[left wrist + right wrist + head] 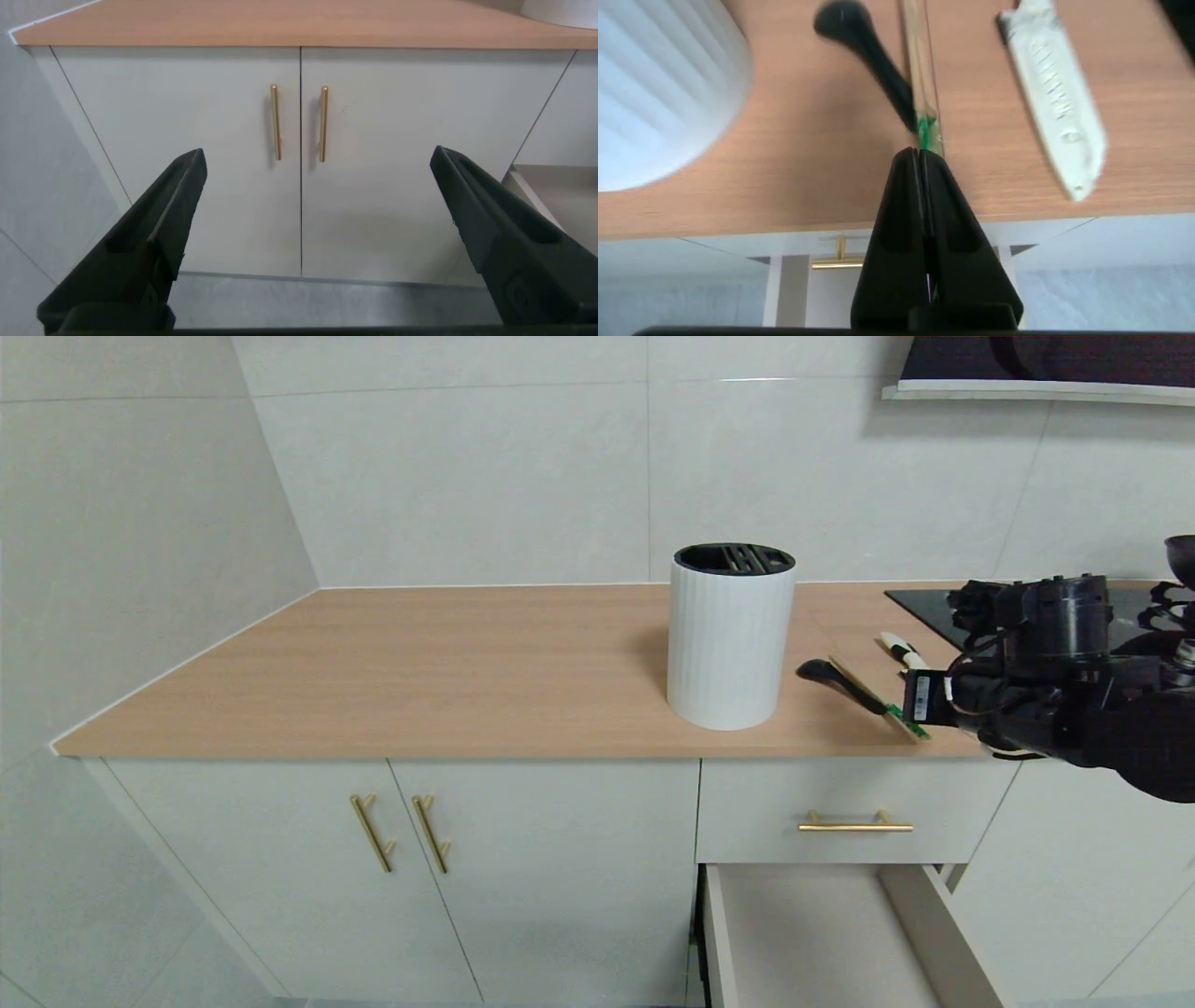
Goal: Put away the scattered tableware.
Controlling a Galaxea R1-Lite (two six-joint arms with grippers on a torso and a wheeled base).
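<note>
Wooden chopsticks [920, 56] are pinched at their green end by the right gripper [922, 159] (jaws closed), probably for the holder [731, 635]

White tiled walls [467, 476] stood behind a wooden countertop [420, 663]. Below it were white cabinet doors [280, 887] with golden handles [372, 833]; at 5 o'clock an open drawer [812, 933], at 3 o'clock a black cooktop [924, 603].

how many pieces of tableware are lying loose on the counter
3: a black spoon right of the white holder, wooden chopsticks beside it, pinched by the right gripper, and a white knife farther right. The holder could hide more.
</note>
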